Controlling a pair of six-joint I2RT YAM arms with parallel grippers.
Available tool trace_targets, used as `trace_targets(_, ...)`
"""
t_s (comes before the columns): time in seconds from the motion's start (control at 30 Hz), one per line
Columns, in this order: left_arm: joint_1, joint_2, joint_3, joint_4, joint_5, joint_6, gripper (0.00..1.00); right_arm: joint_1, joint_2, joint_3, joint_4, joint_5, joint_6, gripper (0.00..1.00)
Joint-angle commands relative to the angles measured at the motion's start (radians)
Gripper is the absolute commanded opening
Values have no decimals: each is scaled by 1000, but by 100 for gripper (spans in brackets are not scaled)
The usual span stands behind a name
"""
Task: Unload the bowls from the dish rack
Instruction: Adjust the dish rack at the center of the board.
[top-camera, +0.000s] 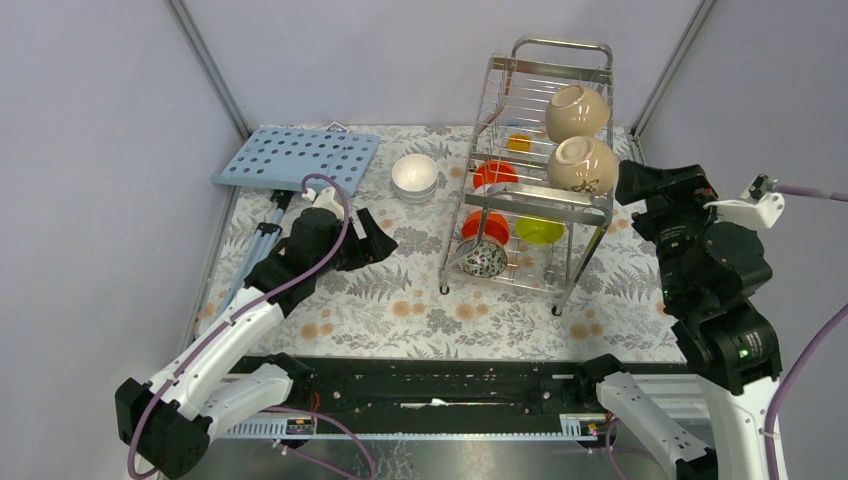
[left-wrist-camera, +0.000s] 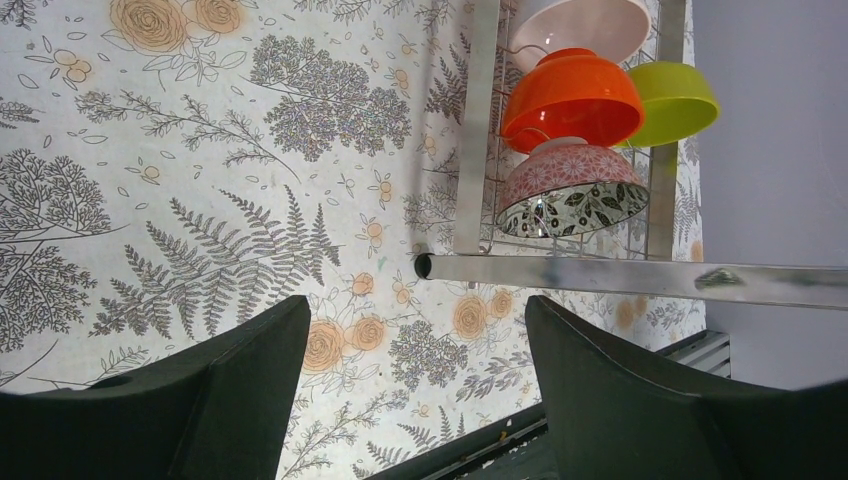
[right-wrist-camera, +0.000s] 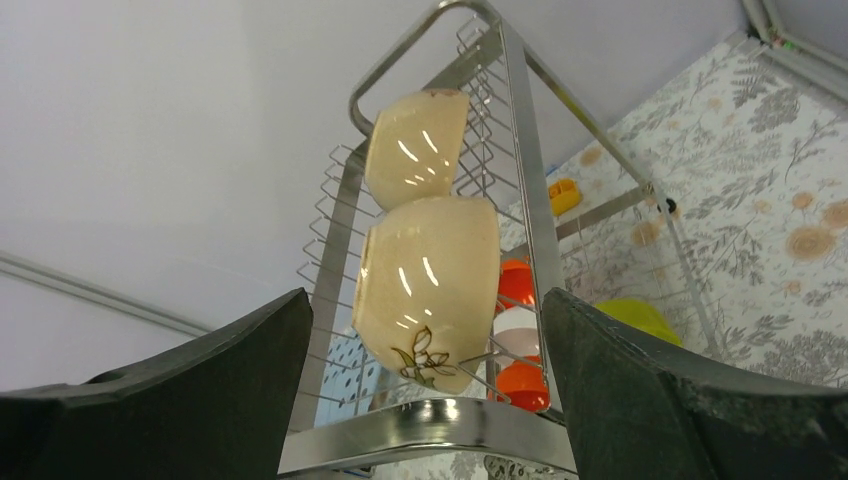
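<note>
Floral tabletop (top-camera: 400, 310); dish rack (top-camera: 545, 195) loaded with bowls (top-camera: 578, 112). Left gripper (left-wrist-camera: 415, 325) wide open, empty; right gripper (right-wrist-camera: 425, 315) likewise.

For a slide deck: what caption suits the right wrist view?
Open right gripper facing two cream bowls racked on edge in the dish rack upper tier.

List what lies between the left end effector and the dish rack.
Only bare table cover separates left end effector from rack, per the left wrist view.
</note>
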Motion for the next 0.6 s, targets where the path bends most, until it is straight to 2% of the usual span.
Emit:
trace_targets(0.0,1,-2,-7,49,16,-2,83,-5,-11,-65,51,-56,88,92)
trace_targets(0.3,2,-11,-14,45,7,-12,83,-4,-63,-166,159,-53,204,93)
trace_targets(0.57,1,15,-2,64,16,-24,83,-5,-48,-206,229,-69,240,93)
